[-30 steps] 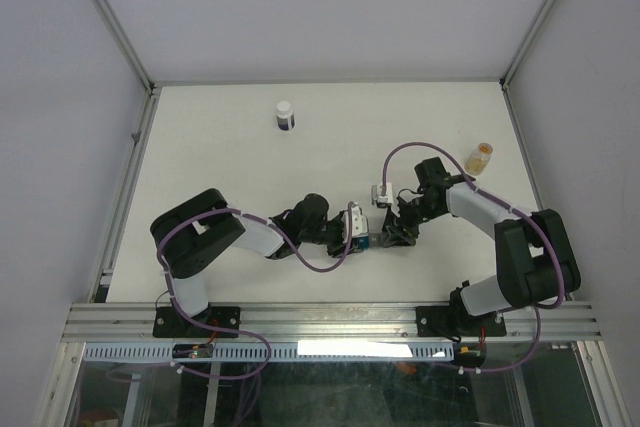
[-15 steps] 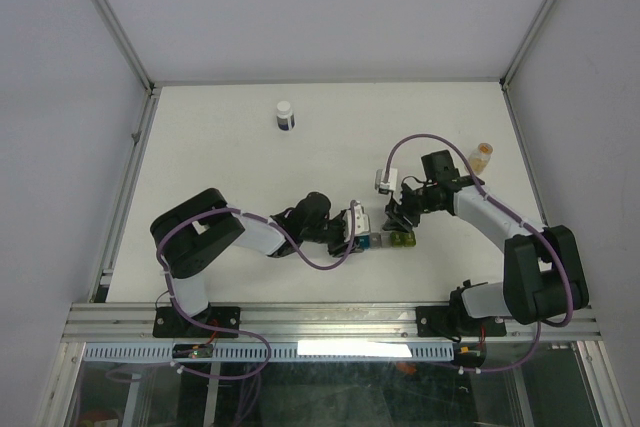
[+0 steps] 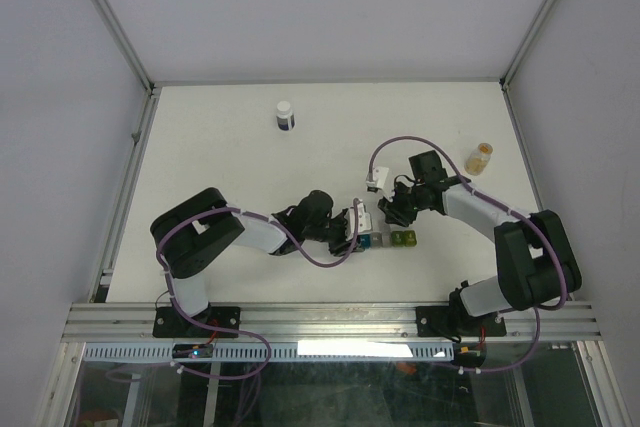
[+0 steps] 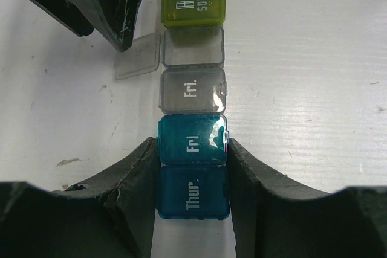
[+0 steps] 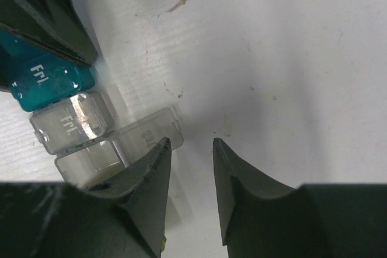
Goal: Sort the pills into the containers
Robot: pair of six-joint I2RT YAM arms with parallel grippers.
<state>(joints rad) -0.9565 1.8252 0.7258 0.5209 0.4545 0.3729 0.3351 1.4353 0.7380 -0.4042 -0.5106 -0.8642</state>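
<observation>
From above, the containers (image 3: pixel 399 239) lay on the white desk (image 3: pixel 220 167) near its front edge, between the two arms. The left gripper (image 3: pixel 362 238) met the strip's left end. The right gripper (image 3: pixel 397 215) hung just behind the strip's middle. A white-capped bottle (image 3: pixel 285 115) stood well apart at the back. An amber bottle (image 3: pixel 480 157) stood near the right edge.

In the left wrist view, the left gripper (image 4: pixel 192 156) was clamped on the containers (image 4: pixel 192 92), one finger pressed to each side of the teal compartment marked "Fri." and the blue one marked "Thur." Beyond them ran two grey compartments and then the green ones. The farther grey compartment had its clear lid (image 4: pixel 139 57) swung open flat on the desk. The dark fingers of the right gripper (image 4: pixel 115 4) stood just beside that lid.

In the right wrist view, the right gripper (image 5: pixel 192 149) had its fingers a little apart, with only bare desk in the gap. One fingertip sat at the edge of the open lid (image 5: pixel 151 130); whether it touched could not be told. The containers (image 5: pixel 60 122) lay to the left.
</observation>
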